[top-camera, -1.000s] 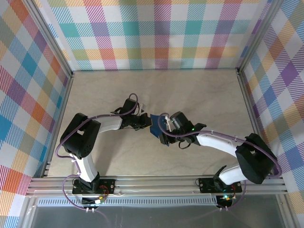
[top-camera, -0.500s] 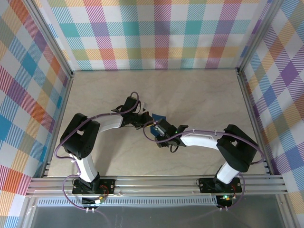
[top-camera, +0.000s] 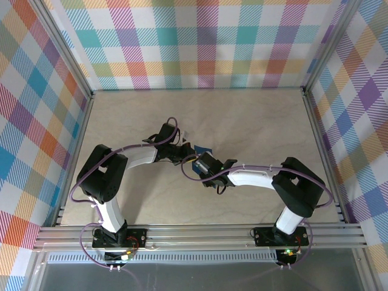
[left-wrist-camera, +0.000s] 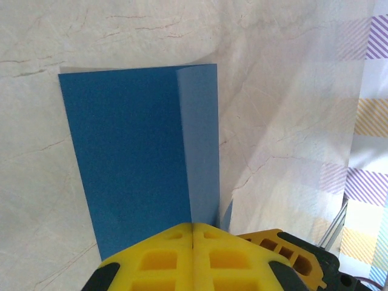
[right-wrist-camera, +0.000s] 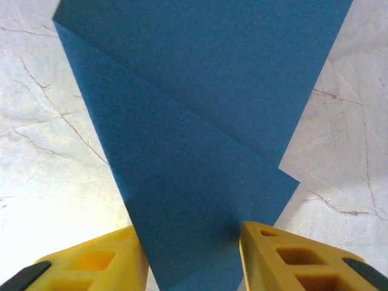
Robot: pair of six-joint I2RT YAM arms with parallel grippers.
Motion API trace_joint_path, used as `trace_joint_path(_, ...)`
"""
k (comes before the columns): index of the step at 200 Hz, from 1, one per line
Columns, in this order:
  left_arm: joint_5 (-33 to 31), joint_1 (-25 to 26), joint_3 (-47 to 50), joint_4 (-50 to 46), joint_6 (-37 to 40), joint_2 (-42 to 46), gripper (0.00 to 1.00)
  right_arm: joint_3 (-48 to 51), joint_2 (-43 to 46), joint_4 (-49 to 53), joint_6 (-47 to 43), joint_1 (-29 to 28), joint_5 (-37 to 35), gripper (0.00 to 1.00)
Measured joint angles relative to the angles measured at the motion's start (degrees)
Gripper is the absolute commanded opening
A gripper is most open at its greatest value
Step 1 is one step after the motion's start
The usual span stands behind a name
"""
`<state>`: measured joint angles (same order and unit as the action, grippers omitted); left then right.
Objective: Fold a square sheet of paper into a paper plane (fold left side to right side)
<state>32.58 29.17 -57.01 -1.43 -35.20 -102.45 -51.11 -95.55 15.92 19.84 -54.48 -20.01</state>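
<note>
Top external view: both arms are meeting mid-table (top-camera: 254, 121), the left gripper (top-camera: 183, 152) and right gripper (top-camera: 199, 162) crowding over the dark-blue paper (top-camera: 204, 150), mostly hidden just below centre frame.

Left wrist view: the left gripper's fingers (left-wrist-camera: 157, 260) are sitting fully closed at the paper's near edge, bottom centre. Whether they are pinching a layer or only pressing it flat is hard to tell. A paler folded strip (left-wrist-camera: 199, 139) is running along its right side.

Right wrist view: the fingers (right-wrist-camera: 291, 257) are standing apart, straddling the paper's narrow end at the bottom.

Thin, light and limp, the paper is looking prone to slide and to crease permanently. Pinching an edge or corner seems best, with the rest held flat.
</note>
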Motion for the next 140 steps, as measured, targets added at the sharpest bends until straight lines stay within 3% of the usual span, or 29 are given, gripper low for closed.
trace_joint_path(46, 0.0, 0.0, -0.2, 0.0, 0.0, 0.0, 0.06, 0.0, 0.0, 0.3, -0.8, -0.2, -0.5, 0.30)
trace_joint_path(140, 0.0, 0.0, -0.3, 0.0, 0.0, 0.0, 0.06, -0.9, 0.0, 1.8, -0.9, -1.0, -0.6, 0.31)
